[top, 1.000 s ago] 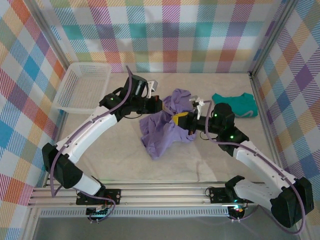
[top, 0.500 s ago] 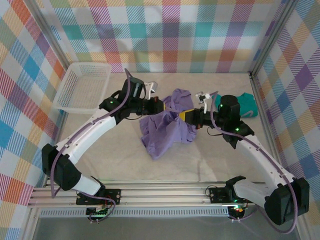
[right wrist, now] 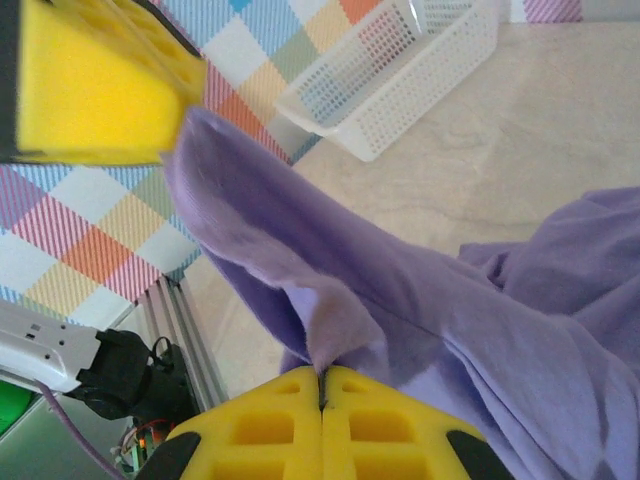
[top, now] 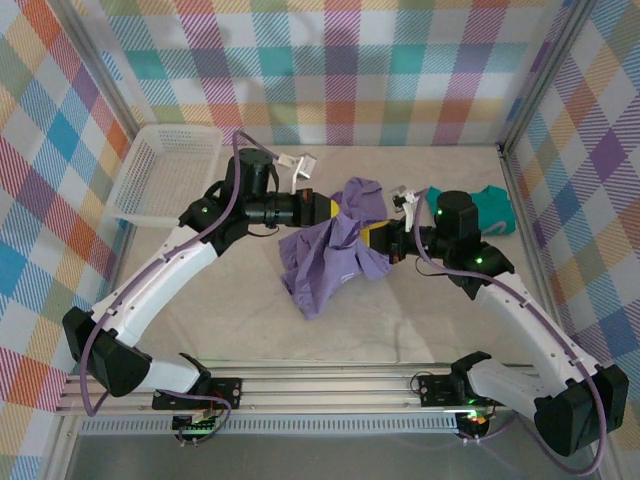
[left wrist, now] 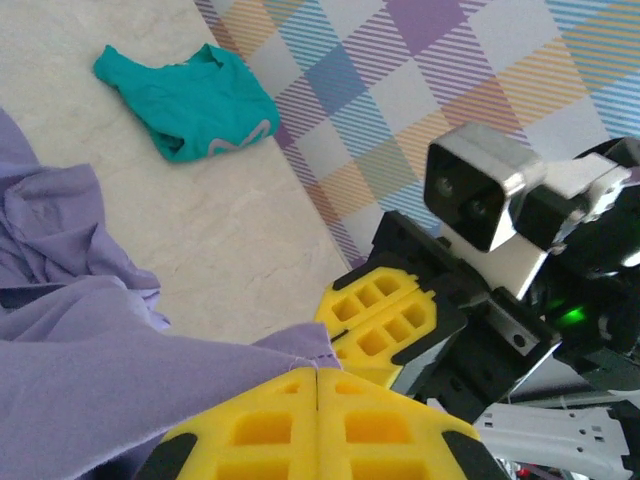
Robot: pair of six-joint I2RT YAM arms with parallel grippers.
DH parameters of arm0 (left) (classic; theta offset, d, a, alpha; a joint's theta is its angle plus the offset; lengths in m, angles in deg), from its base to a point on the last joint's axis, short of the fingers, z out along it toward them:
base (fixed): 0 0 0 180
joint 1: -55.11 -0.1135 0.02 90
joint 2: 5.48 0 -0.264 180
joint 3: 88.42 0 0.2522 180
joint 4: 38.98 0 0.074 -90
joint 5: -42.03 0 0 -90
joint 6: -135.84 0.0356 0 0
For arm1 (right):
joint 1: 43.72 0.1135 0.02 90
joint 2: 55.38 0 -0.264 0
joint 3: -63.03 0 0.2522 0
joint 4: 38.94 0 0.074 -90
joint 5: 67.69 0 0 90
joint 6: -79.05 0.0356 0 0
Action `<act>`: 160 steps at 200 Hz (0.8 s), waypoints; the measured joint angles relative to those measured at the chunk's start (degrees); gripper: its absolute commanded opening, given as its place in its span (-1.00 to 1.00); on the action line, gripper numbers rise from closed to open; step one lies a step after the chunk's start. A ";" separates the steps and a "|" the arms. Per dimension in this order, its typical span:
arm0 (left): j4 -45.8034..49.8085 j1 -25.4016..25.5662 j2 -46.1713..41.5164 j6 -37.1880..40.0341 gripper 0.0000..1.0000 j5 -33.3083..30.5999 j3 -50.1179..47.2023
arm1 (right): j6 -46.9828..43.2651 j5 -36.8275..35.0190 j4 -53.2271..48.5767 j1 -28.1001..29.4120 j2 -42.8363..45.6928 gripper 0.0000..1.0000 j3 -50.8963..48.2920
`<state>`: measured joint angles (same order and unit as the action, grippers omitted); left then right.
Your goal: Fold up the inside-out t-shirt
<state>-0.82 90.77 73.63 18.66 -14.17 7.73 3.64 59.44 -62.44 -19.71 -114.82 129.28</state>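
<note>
Top external view: one lavender inside-out t-shirt (top: 325, 262), one teal garment (top: 488, 207), one white mesh basket (top: 165, 172), two arms, two pincers. The inside-out t-shirt sits bunched at the middle of the surface (top: 250, 320), its upper part lifted between the pincers. Its long axis runs from upper right, toward the back wall, to lower left, toward the left arm's base.

Left pincer (top: 335, 209): fingers pressed together, pinching a fold at the shirt's upper left edge. Right pincer (top: 373, 238): fingers pressed together, pinching cloth at the shirt's right side. The two stand near each other, with cloth spanning between them.

Teal garment: right rear, well apart from the shirt. Basket: left rear corner.

Compared with one second earlier, the left pincer has shifted rightward, the right arm's wrist has swung toward the teal garment, and the shirt's lower-left tip stays in place.
</note>
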 measured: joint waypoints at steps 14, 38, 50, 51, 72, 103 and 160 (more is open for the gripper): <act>1.92 0.81 0.07 1.29 -1.00 -3.67 0.79 | 1.07 2.10 1.81 -0.02 -0.31 -1.00 0.44; 3.48 1.14 0.52 2.40 -1.00 -8.15 1.16 | 3.67 6.10 5.46 -0.44 -0.33 -1.00 0.57; 4.13 1.14 1.14 2.58 -1.00 -9.92 1.16 | 5.90 8.26 7.91 -1.07 -0.37 -1.00 0.55; 4.17 1.14 1.20 2.60 -1.00 -10.08 1.16 | 6.25 8.50 8.28 -1.16 -0.37 -1.00 0.55; 4.96 1.36 2.49 3.06 -1.00 -12.55 1.16 | 11.89 12.07 14.71 -2.80 -0.55 -1.00 0.31; 5.55 1.84 2.82 4.11 -1.00 -14.29 1.16 | 20.04 15.26 22.67 -4.22 -1.97 -1.00 -1.44; 5.25 1.81 2.73 4.48 -1.00 -13.25 1.14 | 11.34 7.02 7.39 -4.92 -1.44 -1.00 0.46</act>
<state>4.43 92.58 76.36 23.14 -27.42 8.87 14.98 66.45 -55.05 -24.63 -116.26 129.74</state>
